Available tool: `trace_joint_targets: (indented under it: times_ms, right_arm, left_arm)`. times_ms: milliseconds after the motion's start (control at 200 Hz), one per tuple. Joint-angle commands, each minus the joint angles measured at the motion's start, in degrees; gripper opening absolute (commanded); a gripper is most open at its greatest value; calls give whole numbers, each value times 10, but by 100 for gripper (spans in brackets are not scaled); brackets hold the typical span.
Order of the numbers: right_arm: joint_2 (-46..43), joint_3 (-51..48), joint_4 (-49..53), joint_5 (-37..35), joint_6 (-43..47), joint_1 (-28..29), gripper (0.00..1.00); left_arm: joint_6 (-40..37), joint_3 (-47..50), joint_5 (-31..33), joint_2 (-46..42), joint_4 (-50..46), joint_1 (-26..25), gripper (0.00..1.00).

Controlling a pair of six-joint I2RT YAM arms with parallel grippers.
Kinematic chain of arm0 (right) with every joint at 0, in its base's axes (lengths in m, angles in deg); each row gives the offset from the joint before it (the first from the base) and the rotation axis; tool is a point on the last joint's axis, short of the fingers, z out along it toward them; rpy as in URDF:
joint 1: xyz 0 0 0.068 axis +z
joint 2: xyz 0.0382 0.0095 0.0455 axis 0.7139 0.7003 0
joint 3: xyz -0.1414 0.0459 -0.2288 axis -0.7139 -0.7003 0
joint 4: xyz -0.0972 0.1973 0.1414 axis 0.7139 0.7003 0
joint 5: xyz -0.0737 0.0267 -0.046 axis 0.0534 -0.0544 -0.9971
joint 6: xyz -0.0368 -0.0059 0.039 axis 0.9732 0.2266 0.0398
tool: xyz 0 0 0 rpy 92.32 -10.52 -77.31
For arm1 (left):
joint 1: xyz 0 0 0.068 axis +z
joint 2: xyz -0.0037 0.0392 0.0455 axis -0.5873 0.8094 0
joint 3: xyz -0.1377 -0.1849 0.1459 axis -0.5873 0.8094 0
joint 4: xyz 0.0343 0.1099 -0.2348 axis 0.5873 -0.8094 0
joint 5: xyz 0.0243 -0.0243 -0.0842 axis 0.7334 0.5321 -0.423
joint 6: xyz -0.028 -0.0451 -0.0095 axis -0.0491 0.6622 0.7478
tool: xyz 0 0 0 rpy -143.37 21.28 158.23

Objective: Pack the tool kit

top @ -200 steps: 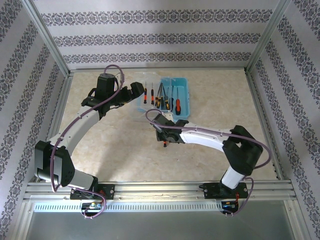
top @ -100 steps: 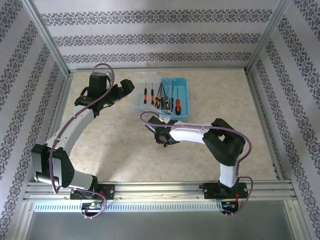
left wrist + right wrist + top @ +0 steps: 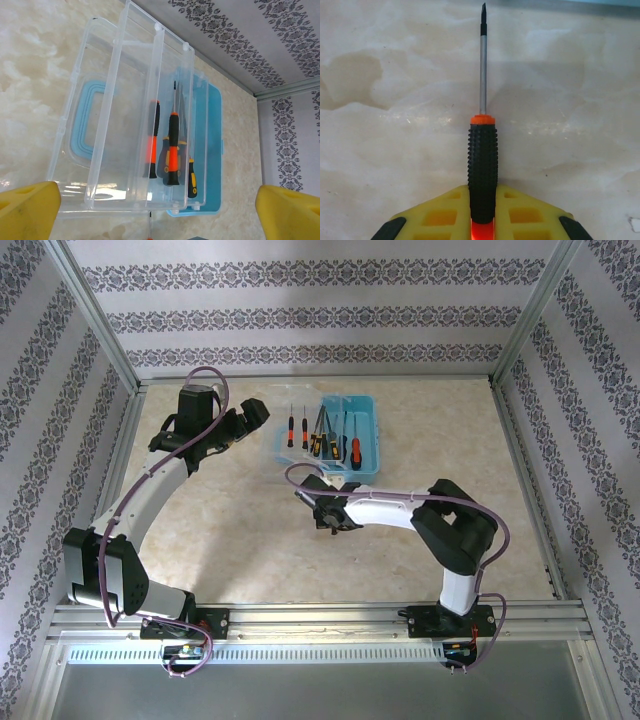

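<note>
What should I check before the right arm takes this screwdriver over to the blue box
1. Grip: ok. The right gripper is shut on the screwdriver by its black handle, shaft pointing straight out.
2. Box open: ok. The clear lid is swung off the blue box.
3. Left gripper out of the way: ok. It is open, high above the table near the lid's left side; it does not touch the lid.
4. Free room in the box: cannot tell. Several tools already lie inside.
5. Path: ok. Nothing lies on the table between gripper and box.
</note>
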Motion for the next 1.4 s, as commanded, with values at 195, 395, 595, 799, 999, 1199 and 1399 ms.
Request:
trace_joint_targets:
  times_ms: [195,395,595,799,999,1199,1399]
  right_arm:
    - [-109,-72,17,-2,-7,7,14]
    - [-190,-111,32,-8,-13,19,14]
    - [-257,-108,61,-28,-3,21,14]
    - [-242,-28,72,-30,56,-3,14]
    - [-168,93,57,-14,118,-46,14]
    - [-59,227,34,56,142,-97,14]
    - [33,335,20,137,121,-121,14]
  left_arm:
    - [5,1,-13,-16,22,8,100]
    - [10,5,-22,-9,31,8,100]
    - [20,13,-37,-4,48,6,100]
    - [22,15,-44,-5,56,5,100]
    - [27,25,-49,6,71,-7,100]
    - [42,25,-80,30,85,-28,100]
    - [39,14,-97,35,78,-28,100]
